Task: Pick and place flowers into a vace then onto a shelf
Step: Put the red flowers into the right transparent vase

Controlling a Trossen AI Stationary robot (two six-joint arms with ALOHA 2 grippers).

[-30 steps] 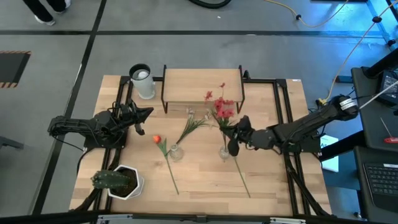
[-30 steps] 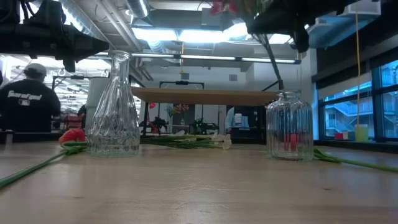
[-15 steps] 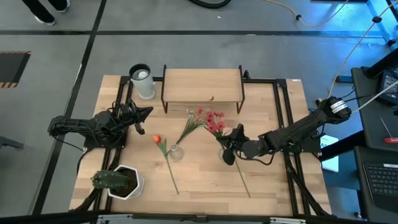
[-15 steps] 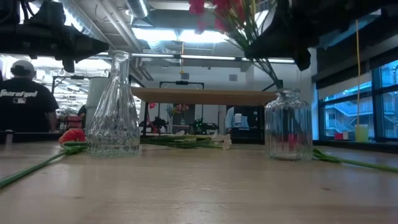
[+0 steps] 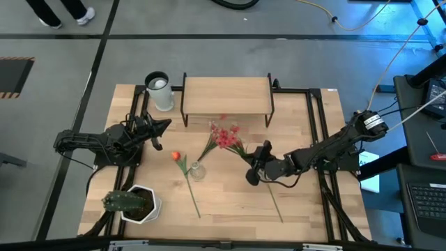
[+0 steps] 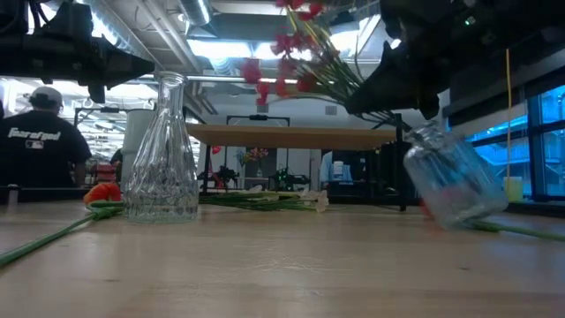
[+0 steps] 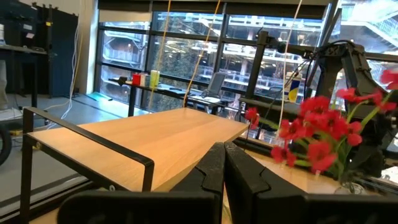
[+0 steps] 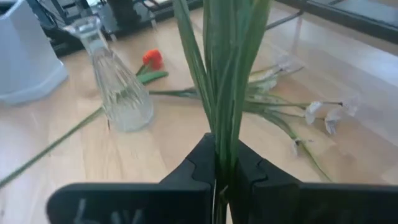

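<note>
The right gripper is clamped on the green stems of the red flower spray, in front of the shelf. The blossoms lean toward the shelf's front edge. Below the gripper, a round glass jar stands tipped, stems in its neck. The tall glass vase stands left of it, in front of the shelf, with an orange tulip beside it and the white sprig lying between. The left gripper waits pinched shut, left of the shelf.

Clear ribbed glass on both vases and, glossy. Pale matt wood tabletop, same wood on the shelf, thin black metal legs beneath.
</note>
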